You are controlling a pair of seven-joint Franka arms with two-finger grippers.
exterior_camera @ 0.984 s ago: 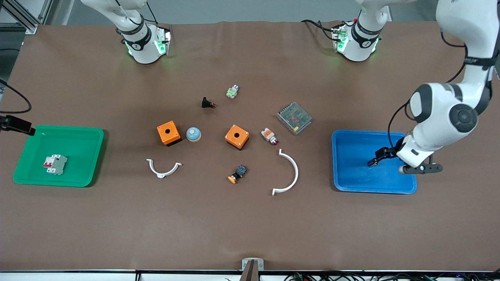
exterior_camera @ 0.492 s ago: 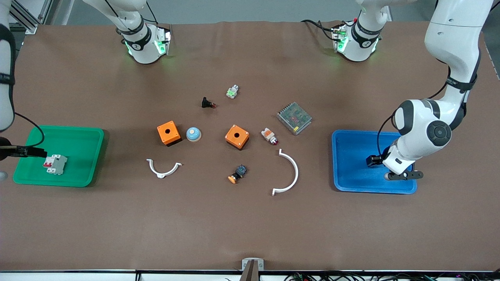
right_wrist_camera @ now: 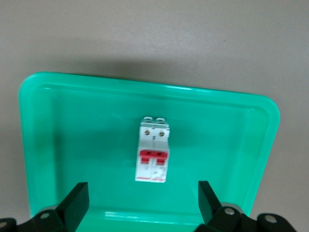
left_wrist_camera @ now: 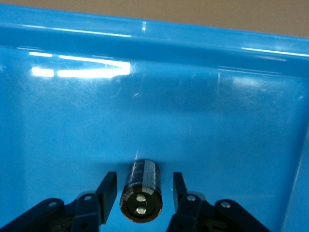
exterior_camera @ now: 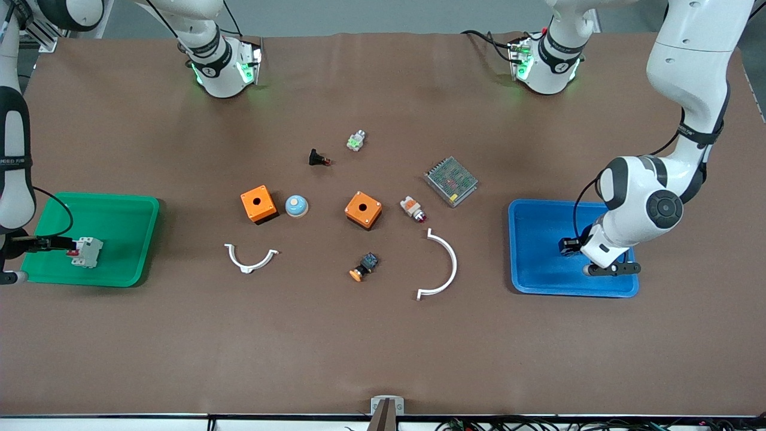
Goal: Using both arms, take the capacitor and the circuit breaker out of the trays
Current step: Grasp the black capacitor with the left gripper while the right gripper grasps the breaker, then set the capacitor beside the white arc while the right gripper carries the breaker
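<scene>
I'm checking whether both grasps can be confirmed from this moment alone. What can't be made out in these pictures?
- Small black cylindrical capacitor in the blue plastic tray: hidden in the front view by the left arm's wrist; only the left wrist view shows it.
- Left gripper: fingers flank the capacitor with slim gaps; contact unclear.
- Right gripper: partly cut off by the front view's edge.
- Light-grey circuit breaker in the green plastic tray: printed markings too small.

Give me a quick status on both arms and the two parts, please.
Left gripper in blue tray, fingers either side of capacitor, gaps showing. Right gripper open over green tray, breaker not yet held. Nothing in the way.
</scene>
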